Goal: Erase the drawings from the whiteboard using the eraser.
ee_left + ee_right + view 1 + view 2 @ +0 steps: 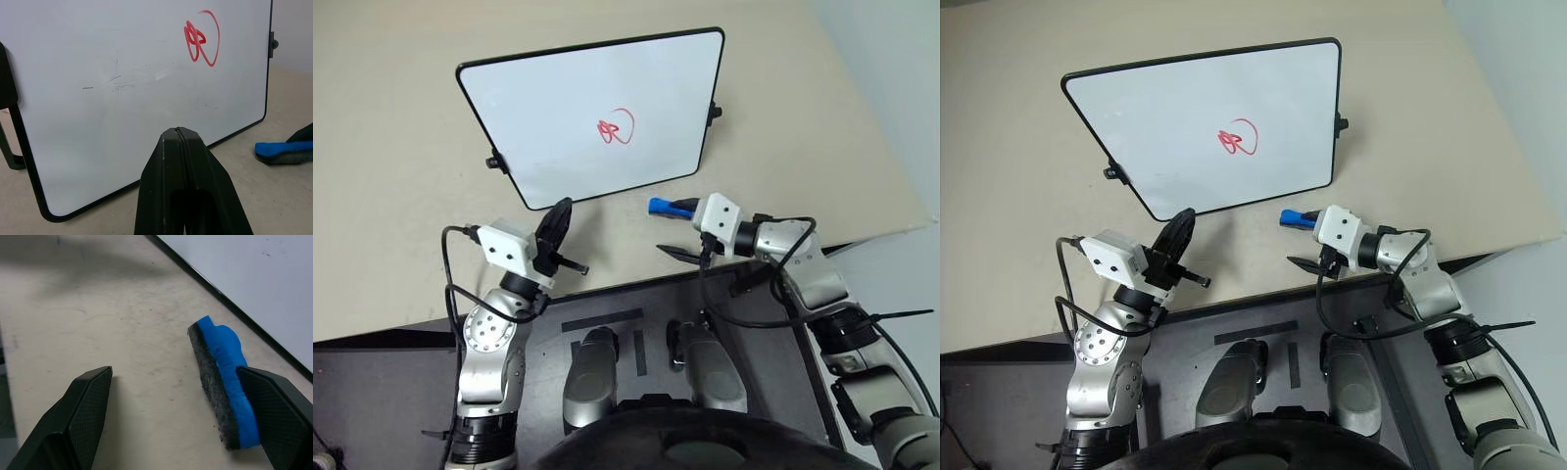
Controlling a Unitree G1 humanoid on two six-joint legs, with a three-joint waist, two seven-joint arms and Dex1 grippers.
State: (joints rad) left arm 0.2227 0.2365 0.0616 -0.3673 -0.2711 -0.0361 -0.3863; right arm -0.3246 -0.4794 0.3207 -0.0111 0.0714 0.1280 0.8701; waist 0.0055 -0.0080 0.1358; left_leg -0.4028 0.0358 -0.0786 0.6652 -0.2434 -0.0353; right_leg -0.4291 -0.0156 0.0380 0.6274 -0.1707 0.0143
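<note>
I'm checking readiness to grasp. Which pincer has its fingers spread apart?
The right pincer: its fingers stand wide, one beside the blue eraser. The left pincer has fingers pressed together.

The right tool's finger (279, 416) hides part of the eraser (222, 377).

Beige tabletop (391, 147), faint scuffs, dark gray floor (372, 392) beside its edge, pale wall (891, 78) behind
</note>
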